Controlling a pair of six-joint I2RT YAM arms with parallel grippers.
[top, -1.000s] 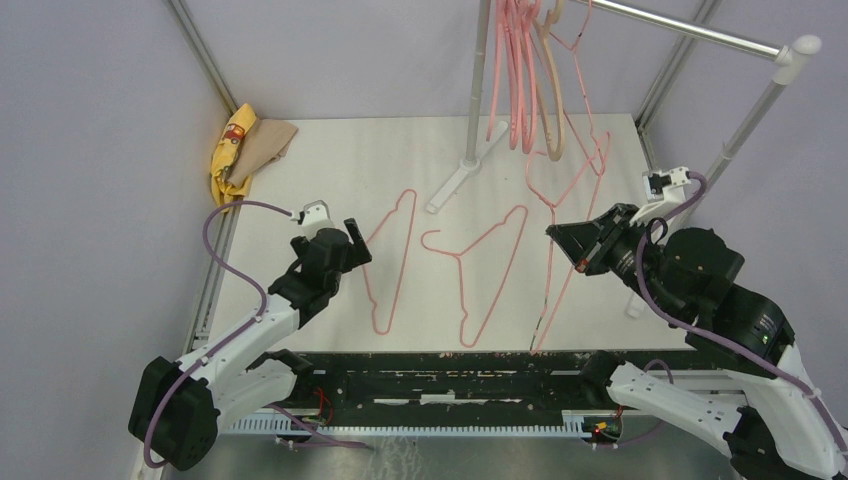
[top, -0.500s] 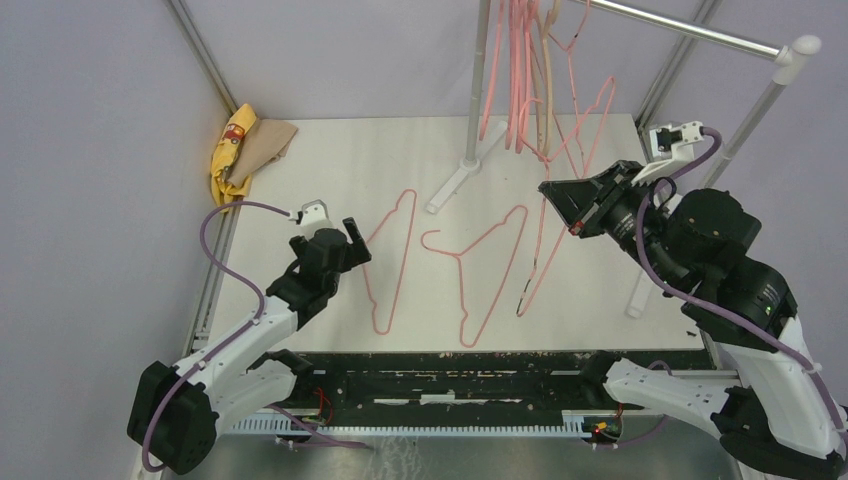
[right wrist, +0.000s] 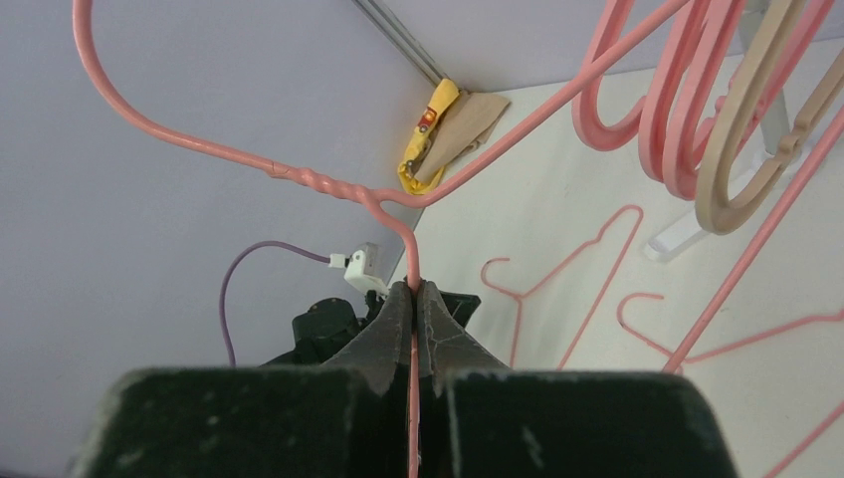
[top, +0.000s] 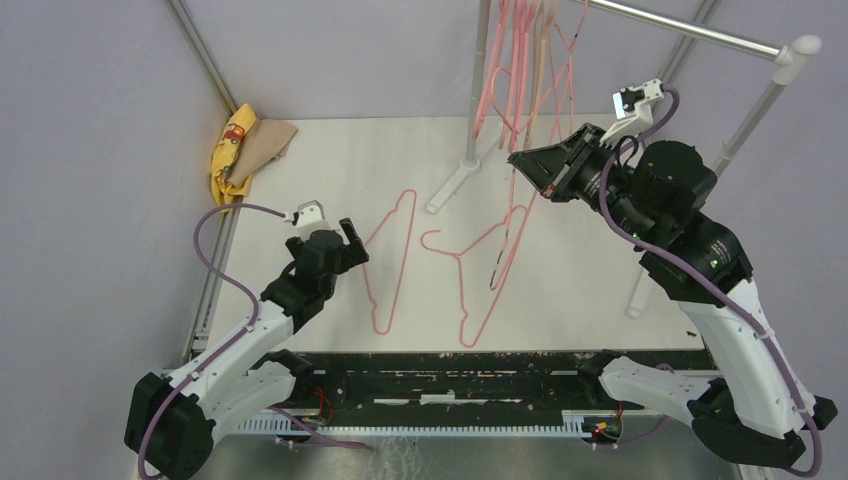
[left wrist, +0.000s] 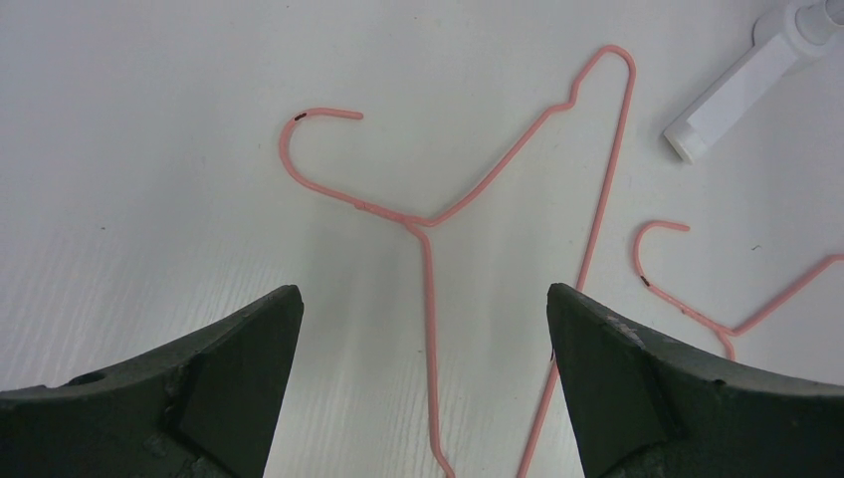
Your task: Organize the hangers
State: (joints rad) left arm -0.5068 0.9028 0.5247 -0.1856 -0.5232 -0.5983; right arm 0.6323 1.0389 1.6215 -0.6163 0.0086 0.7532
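My right gripper (top: 517, 160) is raised near the rail and shut on the stem of a thin pink wire hanger (right wrist: 318, 184). The hanger's body dangles below it, off the table. Two more thin pink hangers lie flat on the table, one on the left (top: 390, 262) and one in the middle (top: 482, 272). Thick pink hangers (top: 505, 75) and a beige hanger (top: 545, 70) hang from the rail. My left gripper (top: 352, 240) hovers low and open over the left hanger (left wrist: 430, 299), whose stem runs between the spread fingers untouched.
The white-and-silver rail stand has a foot (top: 450, 185) on the table, a top bar (top: 690, 30) and a right post (top: 745, 130). A yellow cloth (top: 230, 150) and a tan cloth (top: 272, 138) lie at the back left corner.
My right gripper rose and swung left and back toward the rail, lifting its wire hanger clear of the table. The left arm barely shifted.
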